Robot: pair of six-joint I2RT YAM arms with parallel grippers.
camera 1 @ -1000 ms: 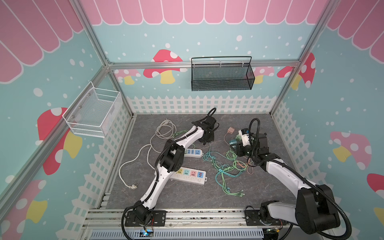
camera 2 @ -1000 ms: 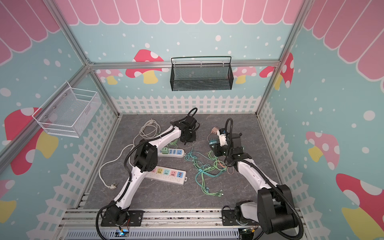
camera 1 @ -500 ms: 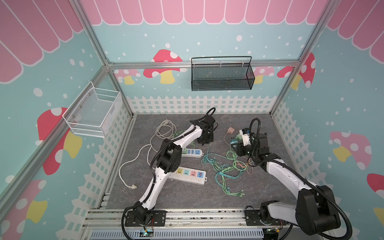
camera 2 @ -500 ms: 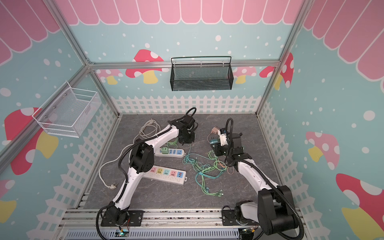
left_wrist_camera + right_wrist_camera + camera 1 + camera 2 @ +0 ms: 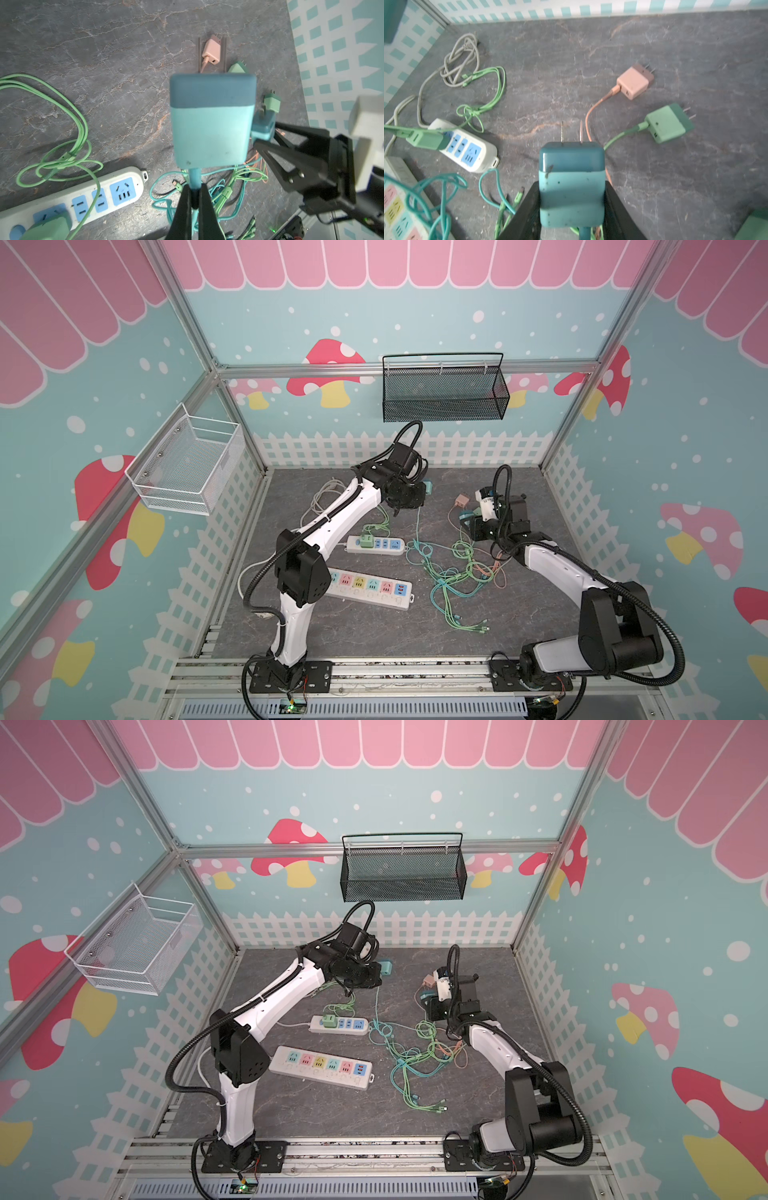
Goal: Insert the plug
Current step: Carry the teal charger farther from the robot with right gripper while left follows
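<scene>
The left hand (image 5: pixel 194 187) is pinching the blue cable (image 5: pixel 195 176), its fingers closed right down on it just where the cable leaves the light blue plug (image 5: pixel 212 124). That plug is sticking out past the fingertips with its prongs pointing away from the hand. It is being held clear of the worktop (image 5: pixel 124 83). In both top views it is hanging beyond the small power strip (image 5: pixel 386 545), on the back-fence side and apart from it.

The right hand (image 5: pixel 572 187) is gripping the dark blue plug (image 5: pixel 571 166) by its sides, its fingers parted only as far as the plug's body lets them. The prongs are facing away from the hand. In both top views this hand is hovering to the right of the small power strip, well apart from it.

The small power strip is lying flat, carrying the seated green plug (image 5: pixel 365 541) in the socket at its left end. The long power strip (image 5: pixel 368 590) is lying just in front of it, toward the arm bases. The cable tangle (image 5: pixel 451 576) is sprawling to the right of the small power strip, between it and the right arm. The pink plug (image 5: pixel 634 83) and the loose green plug (image 5: pixel 668 124) are lying farther right of the strip, near each other without touching. The grey cord (image 5: pixel 460 60) is lying coiled behind the strip's left end.
</scene>
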